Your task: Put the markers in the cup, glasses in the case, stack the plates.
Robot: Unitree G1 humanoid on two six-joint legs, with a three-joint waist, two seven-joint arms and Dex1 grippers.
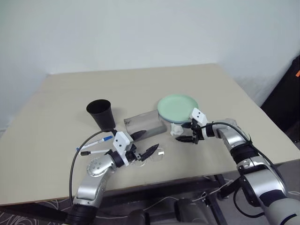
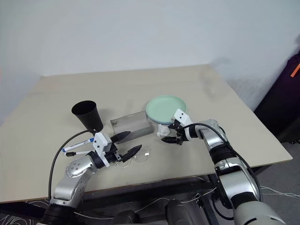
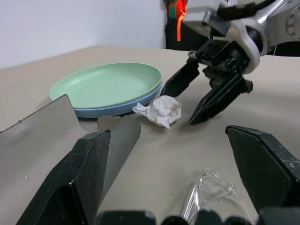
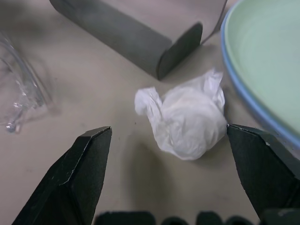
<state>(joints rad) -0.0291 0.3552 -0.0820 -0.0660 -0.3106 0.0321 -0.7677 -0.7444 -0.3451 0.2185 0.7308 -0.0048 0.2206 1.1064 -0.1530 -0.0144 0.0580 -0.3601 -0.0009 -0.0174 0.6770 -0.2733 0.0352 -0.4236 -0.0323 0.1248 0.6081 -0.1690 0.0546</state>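
The mint green plate (image 1: pixel 178 107) lies on top of the light blue plate (image 3: pixel 112 110). The grey case (image 1: pixel 144 124) lies open beside them, and the clear glasses (image 1: pixel 155 154) rest on the table in front of it. The black cup (image 1: pixel 100 114) stands upright to the left. Two markers (image 1: pixel 96 141) lie near the cup's base. My left gripper (image 1: pixel 146 143) hovers open over the glasses, between them and the case. My right gripper (image 1: pixel 182 136) is open just before the plates, with a crumpled white paper (image 4: pixel 187 117) between its fingers but not gripped.
The beige table (image 1: pixel 70 93) has bare room behind the cup and at the far left. Its front edge runs just below my arms. A dark object with an orange mark (image 1: pixel 293 89) stands off the table at the right.
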